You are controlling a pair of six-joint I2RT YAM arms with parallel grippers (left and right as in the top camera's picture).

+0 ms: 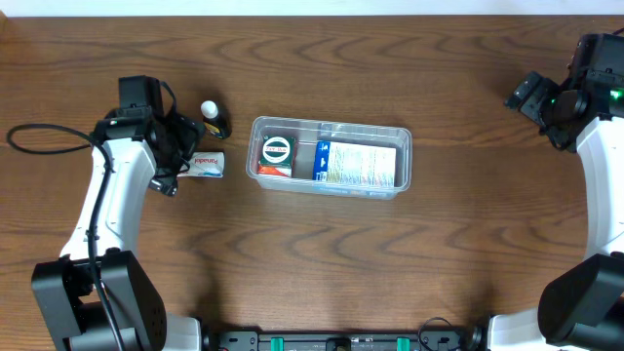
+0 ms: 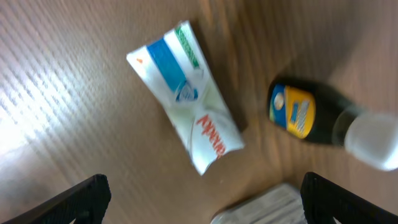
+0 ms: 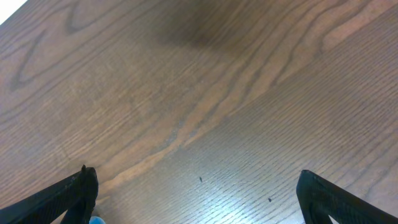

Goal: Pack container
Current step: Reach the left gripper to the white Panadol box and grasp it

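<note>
Container (image 1: pixel 406 156) at centre of surface (image 1: pixel 390 263). Step, judged: picking packet (image 2: pixel 183 93) at its 9 o'clock. Left gripper (image 2: pixel 202 199) above packet, jaws wide, empty. Right gripper (image 3: pixel 196 193) idle, jaws apart. Next: descend, align across packet, avoid bottle (image 2: pixel 298 115).

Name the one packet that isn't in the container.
The white packet with blue and green bands, on the table by the left gripper. The green-logo box and the blue-and-white box both lie inside the container.
</note>
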